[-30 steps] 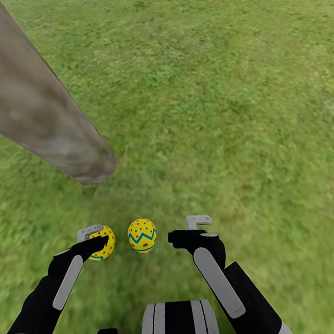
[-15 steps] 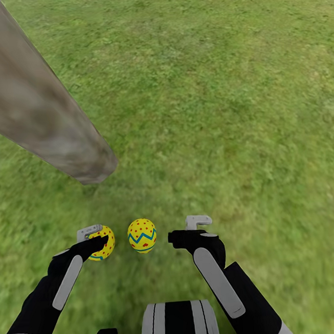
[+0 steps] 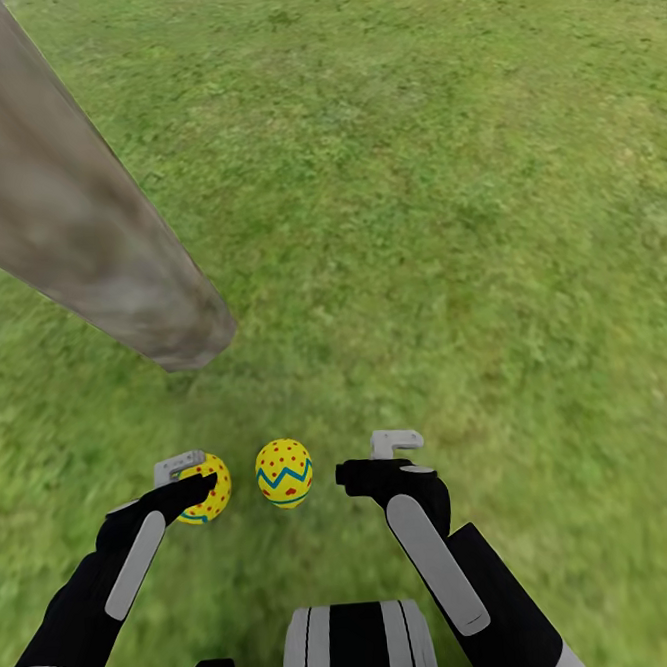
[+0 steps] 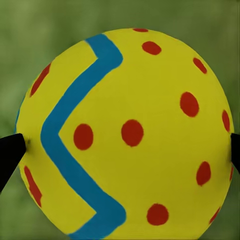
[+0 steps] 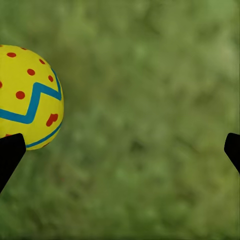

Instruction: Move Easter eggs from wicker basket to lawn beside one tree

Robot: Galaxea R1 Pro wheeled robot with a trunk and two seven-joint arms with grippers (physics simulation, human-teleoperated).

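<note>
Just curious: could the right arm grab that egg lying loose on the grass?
Probably yes. The loose egg lies on open lawn just beside the right tool, which is open and empty, with nothing between them.

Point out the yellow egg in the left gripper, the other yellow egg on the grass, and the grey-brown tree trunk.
Yellow egg in the left gripper [image 4: 125, 135], left wrist view, middle of shell.
Yellow egg on the grass [image 3: 284, 472], head view, zigzag band.
Grey-brown tree trunk [image 3: 86, 243], head view, mid-trunk bark.

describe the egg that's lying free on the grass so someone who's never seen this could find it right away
Start at the thick grey-brown tree trunk on the lawn. Nearer the robot lie two yellow eggs. The free egg sits between the two grippers with nothing touching it, while its neighbour sits between the fingers of the left gripper.
</note>
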